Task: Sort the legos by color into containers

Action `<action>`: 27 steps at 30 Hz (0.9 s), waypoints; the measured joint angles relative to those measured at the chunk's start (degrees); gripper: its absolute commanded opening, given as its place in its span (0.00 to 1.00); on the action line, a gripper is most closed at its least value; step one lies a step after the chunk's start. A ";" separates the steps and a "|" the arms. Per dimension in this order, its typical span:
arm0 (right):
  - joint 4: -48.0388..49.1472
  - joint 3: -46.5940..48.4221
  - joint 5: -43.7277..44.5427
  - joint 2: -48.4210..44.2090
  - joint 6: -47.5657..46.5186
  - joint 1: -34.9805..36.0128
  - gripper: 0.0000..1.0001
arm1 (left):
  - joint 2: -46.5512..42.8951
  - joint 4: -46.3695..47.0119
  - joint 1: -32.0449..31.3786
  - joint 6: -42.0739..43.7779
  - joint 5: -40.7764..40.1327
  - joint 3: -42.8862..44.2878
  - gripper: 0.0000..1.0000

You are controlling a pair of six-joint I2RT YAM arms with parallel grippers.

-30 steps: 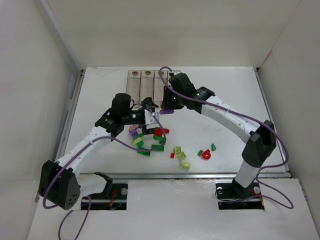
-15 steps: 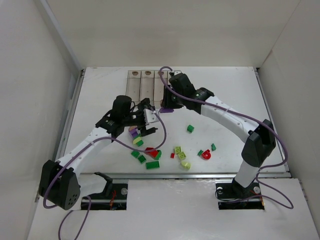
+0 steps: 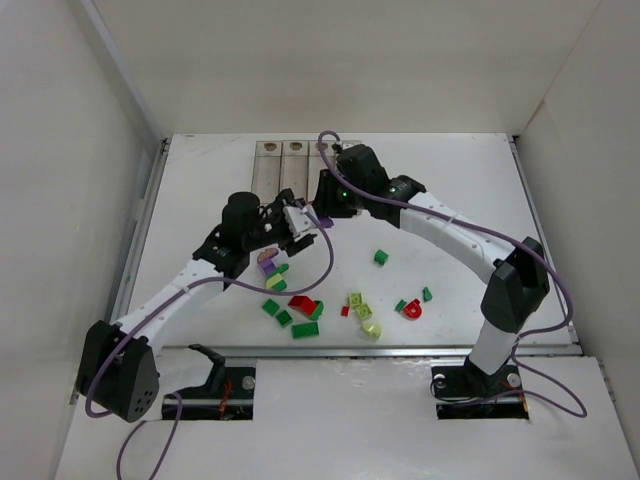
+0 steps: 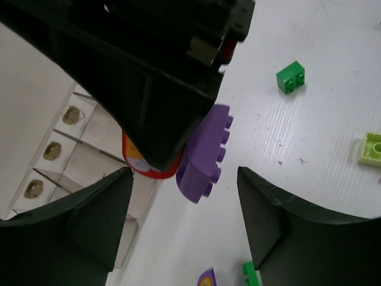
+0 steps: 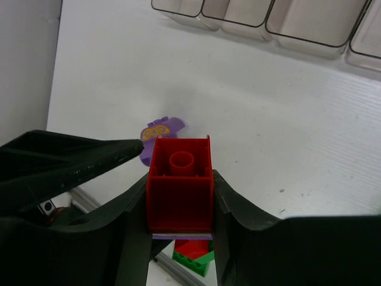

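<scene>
The right pincer (image 5: 180, 205) is grasping a red brick (image 5: 180, 179) near the containers (image 5: 297, 18); the left pincer (image 4: 184, 179) is hovering released, holding nothing, above the desk (image 4: 309, 137).

A white worktop (image 3: 200, 190) sits inside a plain white enclosure. A back wall (image 3: 330, 60), a left wall (image 3: 60, 180) and a right wall (image 3: 590, 180) rise from its edges. A metal rail (image 3: 146, 225) runs along its left side. The light is even, with faint shadows.
</scene>
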 measured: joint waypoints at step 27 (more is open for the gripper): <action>-0.50 0.76 -2.89 1.40 2.80 -1.36 0.00 | -1.14 0.28 -0.81 4.22 3.30 -1.11 0.00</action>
